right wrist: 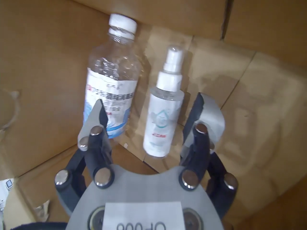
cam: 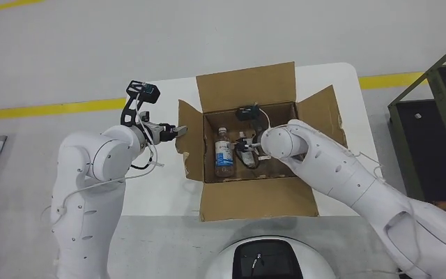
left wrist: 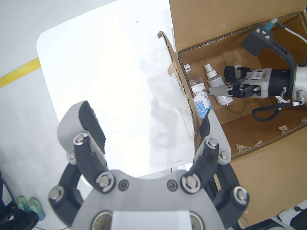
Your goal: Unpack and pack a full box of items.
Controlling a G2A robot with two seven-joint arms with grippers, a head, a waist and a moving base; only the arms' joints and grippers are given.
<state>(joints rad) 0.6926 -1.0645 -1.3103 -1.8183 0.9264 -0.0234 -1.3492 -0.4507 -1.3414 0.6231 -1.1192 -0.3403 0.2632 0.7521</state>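
**Open box, two bottles inside**

White counter [cam: 167,199]. Cardboard box [cam: 247,87] on it, flaps open. Clear labelled bottle [right wrist: 110,82] and smaller spray bottle [right wrist: 164,116] lie side by side on the box floor. Right gripper [right wrist: 150,104] inside the box, spread wide astride the spray bottle, not clamped. Left gripper [left wrist: 147,111] wide open, empty, above the counter beside the box.

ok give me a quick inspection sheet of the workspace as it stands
surface: white table under the box
job's things: open cardboard box; clear bottle and spray bottle lying side by side inside
clutter: torn cardboard scraps in the box
grippers: left gripper open over the table; right gripper open in the box, straddling the spray bottle
cables: black cable and white cable at the right wrist
surroundings: yellow floor line, dark rack
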